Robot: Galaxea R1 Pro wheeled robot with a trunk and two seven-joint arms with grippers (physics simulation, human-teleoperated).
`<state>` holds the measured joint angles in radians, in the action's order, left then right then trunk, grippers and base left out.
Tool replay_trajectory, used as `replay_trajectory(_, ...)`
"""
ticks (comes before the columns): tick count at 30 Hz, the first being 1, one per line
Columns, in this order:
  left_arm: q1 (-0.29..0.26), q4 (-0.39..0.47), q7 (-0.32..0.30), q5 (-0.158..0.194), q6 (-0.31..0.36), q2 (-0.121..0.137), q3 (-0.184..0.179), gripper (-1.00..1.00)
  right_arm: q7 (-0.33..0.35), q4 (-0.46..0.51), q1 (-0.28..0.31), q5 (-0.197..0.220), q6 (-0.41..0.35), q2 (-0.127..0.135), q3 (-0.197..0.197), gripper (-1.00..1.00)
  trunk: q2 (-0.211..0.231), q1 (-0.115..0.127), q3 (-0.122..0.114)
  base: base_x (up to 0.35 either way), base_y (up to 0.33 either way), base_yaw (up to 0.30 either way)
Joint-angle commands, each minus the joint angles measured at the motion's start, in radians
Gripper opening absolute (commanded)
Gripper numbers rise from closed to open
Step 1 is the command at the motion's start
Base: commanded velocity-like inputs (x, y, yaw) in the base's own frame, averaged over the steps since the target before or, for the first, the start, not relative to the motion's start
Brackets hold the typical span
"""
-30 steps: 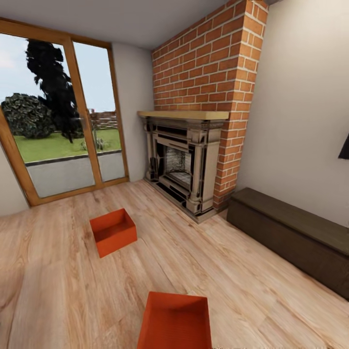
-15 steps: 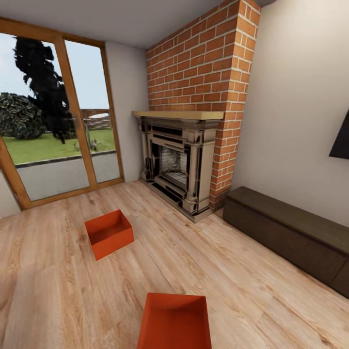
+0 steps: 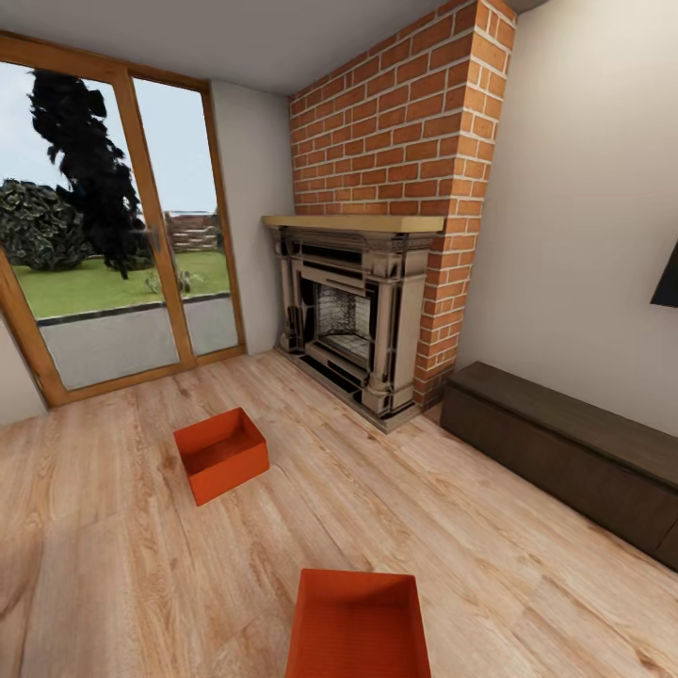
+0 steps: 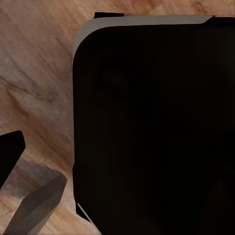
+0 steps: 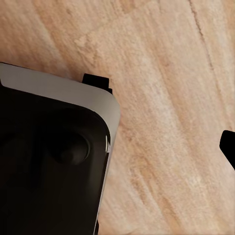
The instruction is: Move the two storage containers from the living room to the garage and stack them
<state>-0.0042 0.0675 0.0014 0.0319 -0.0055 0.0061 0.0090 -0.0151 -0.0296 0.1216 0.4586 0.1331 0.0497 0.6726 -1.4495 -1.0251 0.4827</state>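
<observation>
Two storage containers stand on the light wood plank floor of the living room, both lidless orange-red bins. One container (image 3: 222, 454) sits toward the glass door, left of centre. The other container (image 3: 358, 626) lies close in front of me at the head view's lower edge, partly cut off. In the left wrist view my left gripper (image 4: 41, 159) hangs over the plank floor with bare floor between its two fingers (image 4: 34, 210). In the right wrist view a single black fingertip (image 5: 228, 147) of my right gripper peeks in at the picture's edge. Neither gripper is near a container.
A red brick fireplace (image 3: 363, 311) stands ahead, with a low dark bench (image 3: 565, 452) along the right wall. The wood-framed glass door (image 3: 104, 235) is at the left. A dark rounded part of my own body (image 4: 156, 127) blocks much of both wrist views.
The whole head view has shifted a little, so the camera moved; the containers lie where they were on the floor. Nothing was grasped.
</observation>
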Motion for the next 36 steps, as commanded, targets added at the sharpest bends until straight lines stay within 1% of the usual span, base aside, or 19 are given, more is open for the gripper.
replay_trajectory(1,0.0,0.0,0.0,0.003,-0.001,0.0,0.0,1.0,0.0,-0.003,0.001,0.008,0.005,-0.001,0.008,1.0,-0.001,0.0,0.001,0.0,0.01,0.0)
replay_trajectory(11,0.0,0.0,0.0,0.003,-0.001,0.0,0.001,1.0,0.0,-0.003,0.001,0.009,0.005,-0.001,0.008,1.0,-0.001,0.0,0.001,0.0,0.002,-0.008)
replay_trajectory(29,0.0,0.0,0.0,0.003,-0.001,0.0,0.0,1.0,0.0,-0.003,0.001,0.009,0.005,-0.001,0.008,1.0,-0.001,0.0,0.001,0.0,0.0,-0.141)
replay_trajectory(36,0.0,0.0,0.0,0.003,-0.001,0.0,0.0,1.0,0.0,-0.003,0.001,0.009,0.005,-0.001,0.008,1.0,-0.001,0.0,0.001,0.0,0.0,-0.049)
